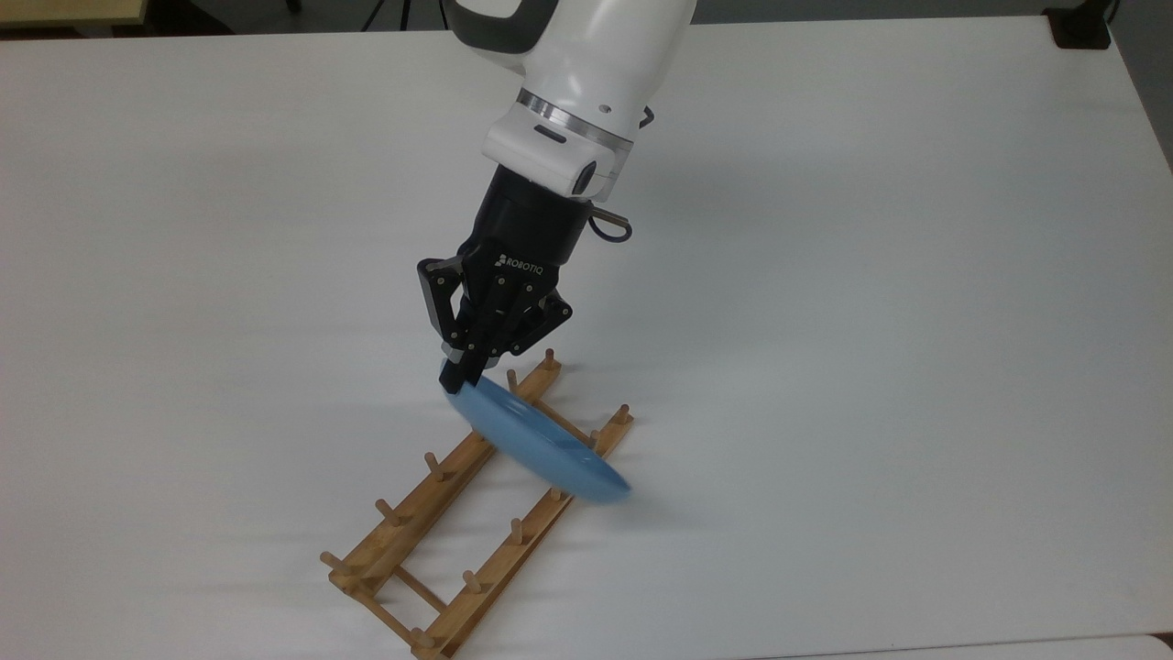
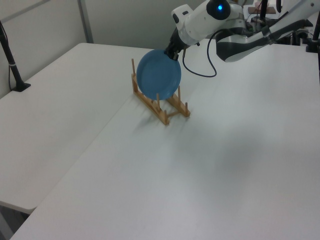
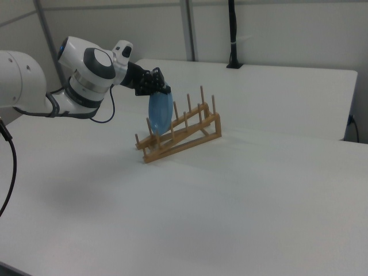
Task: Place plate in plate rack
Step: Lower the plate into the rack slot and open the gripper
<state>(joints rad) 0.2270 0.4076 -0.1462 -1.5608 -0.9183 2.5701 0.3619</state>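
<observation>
The light-blue plate (image 1: 541, 442) stands on edge, tilted, across the far end of the wooden plate rack (image 1: 499, 566). Its lower rim sits down among the pegs there. I cannot tell whether it rests on the rails. My black gripper (image 1: 455, 376) is shut on the plate's upper rim, at the top view's left side of the plate. In the left view the plate (image 2: 159, 77) faces the camera, with the rack (image 2: 167, 116) below it and the gripper (image 2: 173, 51) at its top right. In the right view the plate (image 3: 159, 113) shows edge-on in the rack (image 3: 184, 138), under the gripper (image 3: 161, 89).
The rack lies on a white table (image 1: 871, 321). A black clamp (image 1: 1081, 27) sits at the top view's far right corner. A black post (image 2: 11, 57) stands at the left view's left edge. A black pole (image 3: 232, 34) rises at the back of the right view.
</observation>
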